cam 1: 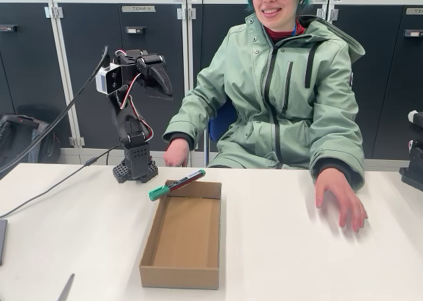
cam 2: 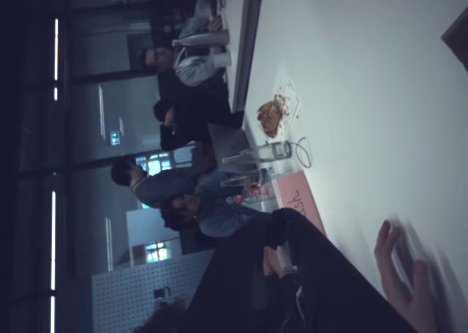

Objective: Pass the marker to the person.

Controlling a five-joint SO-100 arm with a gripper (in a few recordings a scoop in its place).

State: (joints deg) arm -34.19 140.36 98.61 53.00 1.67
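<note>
The marker (cam 1: pixel 176 184), with a green cap and a dark red barrel, lies tilted across the far left corner rim of an open cardboard box (cam 1: pixel 180 275). The person (cam 1: pixel 291 83) sits behind the table in a sage-green jacket. One hand (cam 1: pixel 340 198) lies flat and blurred on the table at the right, and the other hand (cam 1: pixel 176 153) is at the far edge near the arm's base. That flat hand (cam 2: pixel 402 274) shows blurred in the wrist view, which lies on its side. My gripper (cam 1: pixel 162 86) is raised on the folded arm, above and left of the marker. It looks shut and holds nothing.
The arm's base (cam 1: pixel 135 165) stands at the table's far edge, just behind the box. A cable (cam 1: pixel 59 182) runs left from it across the table. Dark cabinets (cam 1: pixel 86 63) line the wall behind. In the wrist view, a bottle (cam 2: pixel 257 154) and a pink box (cam 2: pixel 300 198) sit on a table.
</note>
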